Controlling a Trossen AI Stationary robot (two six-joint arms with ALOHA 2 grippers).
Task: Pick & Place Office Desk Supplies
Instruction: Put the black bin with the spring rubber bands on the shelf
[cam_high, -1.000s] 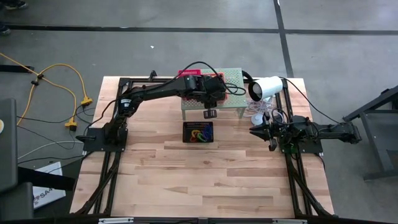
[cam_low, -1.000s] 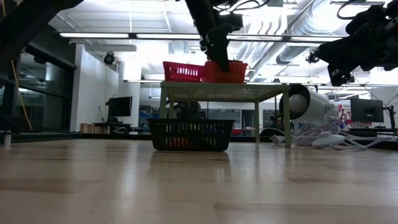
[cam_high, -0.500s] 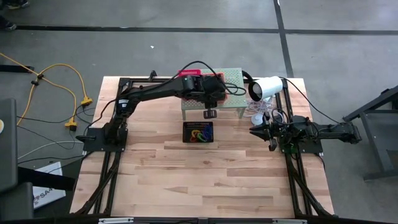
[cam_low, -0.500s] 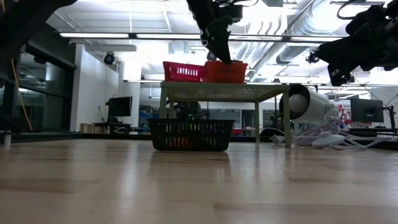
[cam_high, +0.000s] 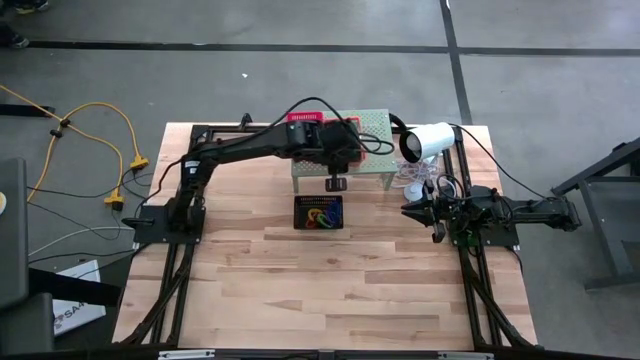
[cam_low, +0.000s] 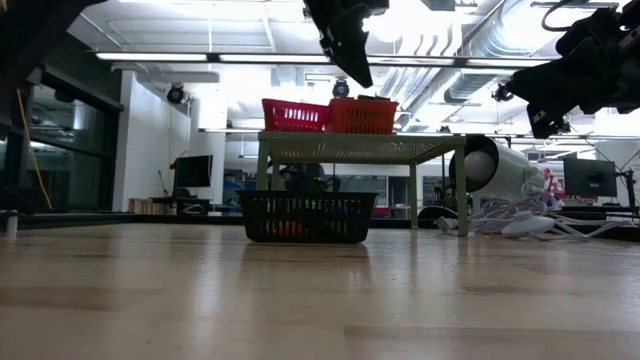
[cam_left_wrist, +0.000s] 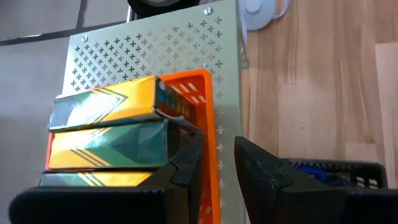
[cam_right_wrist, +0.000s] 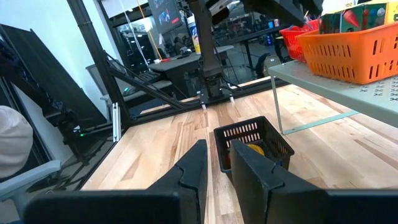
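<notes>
Orange basket (cam_left_wrist: 200, 118) — yellow-green boxes (cam_left_wrist: 106, 127) inside

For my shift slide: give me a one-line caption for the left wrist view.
Left gripper, empty, above the orange basket of three yellow-and-green boxes on the pale-green perforated shelf.

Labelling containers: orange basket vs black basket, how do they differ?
The orange basket sits on top of the pale-green shelf; the black basket sits on the table in front of it. The orange one holds yellow-and-green boxes; the black one holds small coloured loops. Both are open-topped mesh baskets.
</notes>
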